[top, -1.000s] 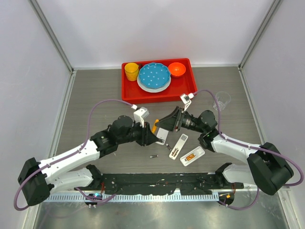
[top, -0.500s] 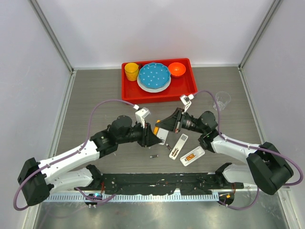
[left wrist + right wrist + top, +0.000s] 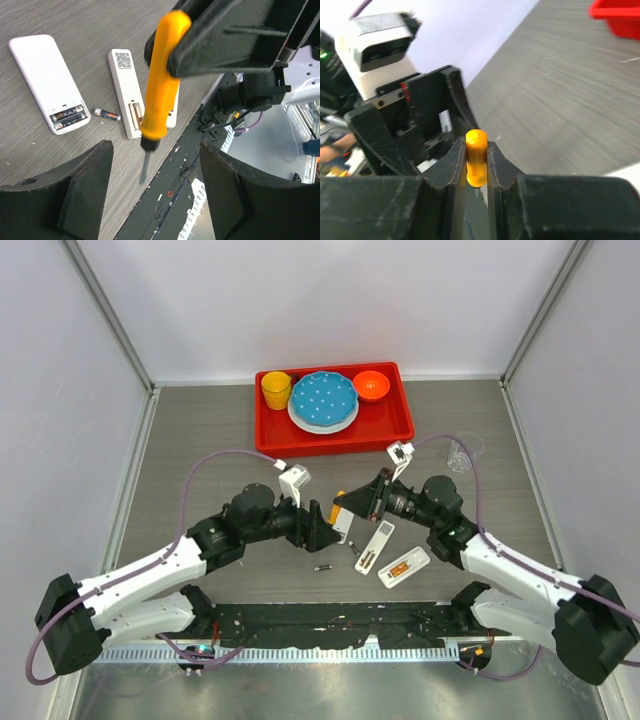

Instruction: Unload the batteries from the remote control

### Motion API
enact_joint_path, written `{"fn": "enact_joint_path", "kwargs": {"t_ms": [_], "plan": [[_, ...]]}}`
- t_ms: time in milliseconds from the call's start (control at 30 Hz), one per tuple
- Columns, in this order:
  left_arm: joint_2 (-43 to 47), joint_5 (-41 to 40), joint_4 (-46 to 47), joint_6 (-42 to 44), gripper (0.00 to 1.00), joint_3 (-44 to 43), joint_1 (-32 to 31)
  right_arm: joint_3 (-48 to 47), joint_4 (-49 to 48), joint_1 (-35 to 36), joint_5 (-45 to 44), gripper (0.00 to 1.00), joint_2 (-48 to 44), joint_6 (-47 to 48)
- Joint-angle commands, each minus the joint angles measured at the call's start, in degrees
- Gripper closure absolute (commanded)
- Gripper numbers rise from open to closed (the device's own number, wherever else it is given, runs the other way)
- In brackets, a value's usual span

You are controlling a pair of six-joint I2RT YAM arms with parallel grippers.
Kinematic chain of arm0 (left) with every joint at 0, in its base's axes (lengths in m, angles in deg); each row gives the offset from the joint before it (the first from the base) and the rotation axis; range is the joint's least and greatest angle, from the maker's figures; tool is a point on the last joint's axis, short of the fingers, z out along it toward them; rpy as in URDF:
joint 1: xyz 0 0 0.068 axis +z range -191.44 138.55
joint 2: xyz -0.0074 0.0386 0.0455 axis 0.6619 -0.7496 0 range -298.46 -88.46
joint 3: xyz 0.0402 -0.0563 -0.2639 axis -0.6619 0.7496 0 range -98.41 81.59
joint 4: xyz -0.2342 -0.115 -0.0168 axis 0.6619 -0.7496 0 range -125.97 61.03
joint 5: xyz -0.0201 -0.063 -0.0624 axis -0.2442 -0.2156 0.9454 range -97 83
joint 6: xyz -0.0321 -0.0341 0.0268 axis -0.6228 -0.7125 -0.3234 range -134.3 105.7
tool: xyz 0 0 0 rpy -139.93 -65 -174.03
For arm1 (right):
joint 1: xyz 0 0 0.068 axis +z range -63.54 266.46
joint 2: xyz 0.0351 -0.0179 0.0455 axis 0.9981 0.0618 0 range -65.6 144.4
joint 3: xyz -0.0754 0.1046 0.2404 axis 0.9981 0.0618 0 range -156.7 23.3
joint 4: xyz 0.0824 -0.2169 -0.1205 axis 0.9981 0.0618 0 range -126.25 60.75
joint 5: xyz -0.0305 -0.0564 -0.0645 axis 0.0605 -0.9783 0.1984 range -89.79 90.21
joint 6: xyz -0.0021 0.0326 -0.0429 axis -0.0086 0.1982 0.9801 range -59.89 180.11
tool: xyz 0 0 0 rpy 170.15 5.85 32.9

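My right gripper is shut on the orange handle of a screwdriver, held above the table with its tip pointing down. My left gripper is open just under it, the fingers either side of the shaft without touching it. The white remote lies face down with batteries showing in its open compartment. A second white piece lies beside it. A loose battery rests between them, and a dark one lies on the table near the left gripper.
A red tray at the back holds a yellow cup, a blue plate and an orange bowl. A clear plastic cup stands at the right. A black rail runs along the near edge.
My right gripper closed on the screwdriver's handle. My left gripper, which was holding the screwdriver, then opened and let it go. Both arms stayed roughly in place.
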Motion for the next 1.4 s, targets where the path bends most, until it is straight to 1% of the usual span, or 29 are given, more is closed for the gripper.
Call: {"fn": "enact_joint_path", "kwargs": {"t_ms": [0,67,100,133,200,267,367,433,467,500,633,733,867,967,1000,1067,1100,1200,1267,1367], "plan": [[1.6,-3.6,1.3,-0.7,0.27,1.4,1.3,-3.2,19.5,0.4,-20.6,0.98,-8.8,12.1],[0.6,-4.8,0.9,-1.0,0.26,1.9,1.7,-2.9,25.1,0.5,-27.1,0.99,-12.1,14.0],[0.1,-5.7,0.3,-1.0,0.26,1.9,2.1,-2.5,26.8,0.5,-30.0,0.99,-15.2,14.3],[-0.5,-6.8,-0.4,-1.1,0.26,1.7,2.0,-2.2,28.3,0.5,-36.8,0.99,-16.6,14.6],[-3.7,-10.6,-3.8,-0.5,0.24,0.0,2.0,-0.6,30.6,0.6,-41.3,0.98,-19.8,15.1],[-8.1,-12.3,-6.1,0.9,0.24,-2.7,2.1,0.5,31.5,0.6,-44.6,0.99,-23.7,15.1],[-12.8,-16.6,-8.9,3.2,0.23,-6.3,1.6,1.2,33.0,0.5,-46.5,0.99,-26.4,15.3],[-17.3,-19.3,-10.0,4.3,0.2,-8.1,1.2,1.3,33.7,0.6,-47.1,0.99,-26.9,15.5],[-19.0,-19.8,-10.0,4.5,0.18,-9.8,1.0,1.3,34.4,0.6,-47.3,0.99,-27.1,15.7],[-21.7,-19.8,-10.1,4.8,0.18,-10.7,1.0,1.0,34.9,0.6,-47.3,0.99,-27.1,15.9],[-27.8,-18.8,-9.8,5.5,0.16,-15.1,0.3,0.9,36.7,0.6,-47.6,0.99,-27.7,16.2],[-31.0,-19.1,-10.1,6.8,0.16,-18.9,-1.3,1.0,39.2,0.6,-48.7,0.98,-28.6,16.3],[-34.6,-20.2,-10.8,9.1,0.15,-22.2,-5.5,1.7,41.5,0.6,-51.1,0.99,-30.7,16.0],[-36.8,-21.3,-11.3,9.5,0.14,-23.5,-5.6,1.8,42.2,0.5,-51.3,0.99,-31.4,15.9],[-37.4,-24.4,-11.9,9.4,0.14,-23.9,-5.6,1.7,42.2,0.5,-51.2,0.98,-31.2,15.8],[-39.0,-27.4,-14.6,9.3,0.13,-25.8,-5.6,1.4,42.5,0.5,-50.8,0.98,-30.9,15.9],[-39.6,-31.3,-15.5,9.1,0.12,-27.3,-5.6,1.4,42.4,0.5,-50.6,0.99,-30.8,15.9],[-42.9,-35.1,-18.5,9.4,0.08,-30.9,-5.5,1.3,42.4,0.5,-50.5,0.99,-30.4,15.9],[-46.6,-35.3,-20.6,10.1,0.08,-33.1,-5.4,1.0,42.4,0.5,-50.2,0.98,-29.8,15.9],[-49.9,-33.1,-20.3,10.7,0.08,-35.8,-5.1,0.9,42.3,0.5,-49.7,0.98,-29.1,15.9]]}}
